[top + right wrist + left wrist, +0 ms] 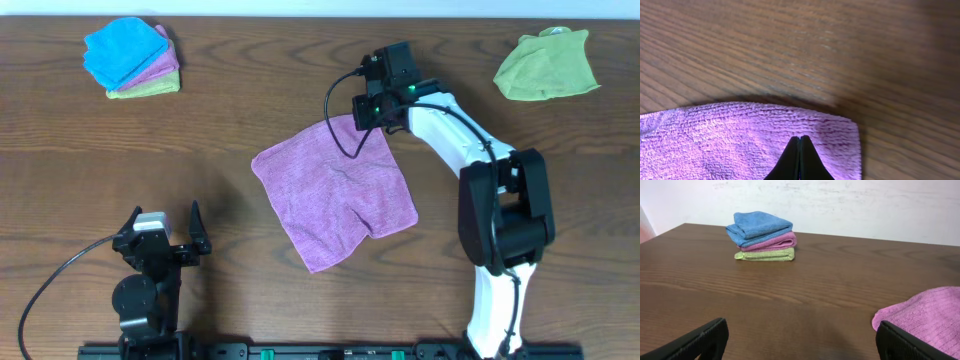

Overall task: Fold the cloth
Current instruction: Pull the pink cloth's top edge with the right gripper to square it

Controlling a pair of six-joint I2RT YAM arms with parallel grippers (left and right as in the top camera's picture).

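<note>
Dark wood-grain desk (230, 120), pale wall behind. Nearest, on the left side, the left pincer (165, 225) is seen released, jaws spread wide, nothing held between them. At mid-desk the cloth (335, 195) is laid out flat, unfolded, turned diamond-wise, lightly rumpled near its near right edge. At its far right corner the right pincer (370, 112) is clenched, tips pressed together over the fabric; whether any fabric is pinched cannot be told. Farther back, a stack of folded cloths (132, 57) is noted far left, a crumpled green cloth (547, 65) far right.
</note>
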